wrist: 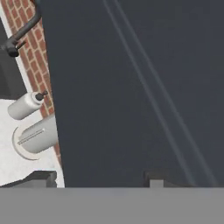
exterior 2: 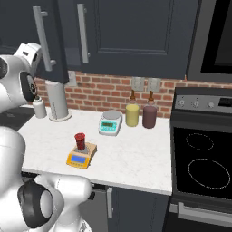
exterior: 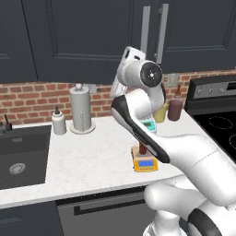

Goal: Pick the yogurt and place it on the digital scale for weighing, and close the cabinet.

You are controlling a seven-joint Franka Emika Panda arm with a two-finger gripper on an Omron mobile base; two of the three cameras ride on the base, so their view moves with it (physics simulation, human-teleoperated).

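The yogurt [exterior 2: 80, 141], a small dark red cup, stands upright on the grey plate of the orange-yellow digital scale [exterior 2: 81, 157]. In the left base view my arm partly hides the yogurt [exterior: 143, 149] and the digital scale [exterior: 145, 164]. My hand is raised to the dark upper cabinet [exterior 2: 131, 31]. Its left door [exterior 2: 50, 27], the one with the long silver handle [exterior 2: 43, 38], hangs slightly ajar beside my hand. In the hand view my gripper [wrist: 98, 180] faces the flat door panel [wrist: 131, 87] at very close range. Its fingertips [wrist: 41, 177] stand apart with nothing between them.
A white scale [exterior 2: 111, 122], a yellow jar [exterior 2: 132, 114] and a dark jar [exterior 2: 149, 116] stand by the brick wall. A paper towel holder [exterior: 81, 110] and a soap dispenser [exterior: 58, 122] are at the left by the sink [exterior: 18, 156]. The stove [exterior 2: 204, 158] is at the right.
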